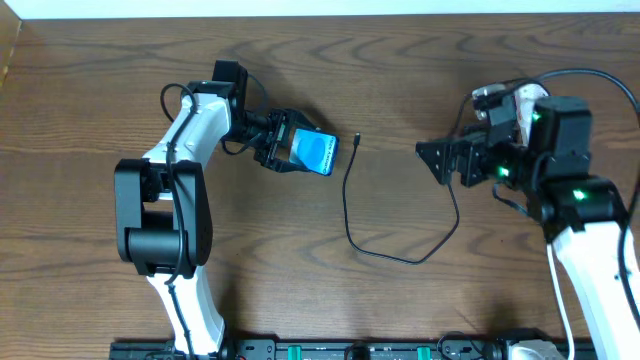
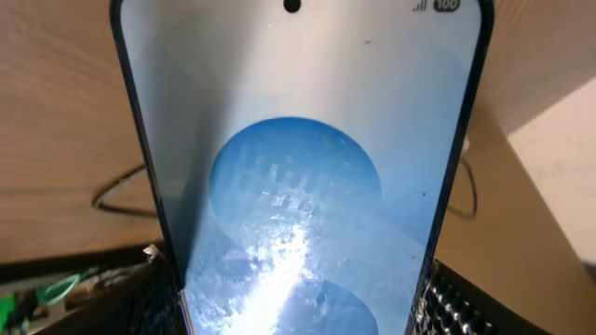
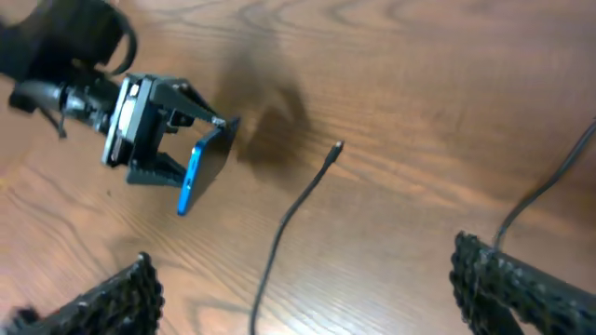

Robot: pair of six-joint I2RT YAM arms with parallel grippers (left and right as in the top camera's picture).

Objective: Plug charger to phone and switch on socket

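Within left tool [image 1: 297, 148], tilted phone [image 1: 318, 153]

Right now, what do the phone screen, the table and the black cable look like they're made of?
The phone: probably glass, glossy; bright glare streaks across its screen.
The table: wood or laminate, brown with grain lines; can't tell which.
The cable: likely rubbery plastic, matte black, bending in loose curves.

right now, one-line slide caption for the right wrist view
left gripper holds a blue-screened black smartphone tilted over the wooden table, thin black charger cable lying unplugged

phone [image 1: 317, 153] left of charger [image 1: 346, 200]
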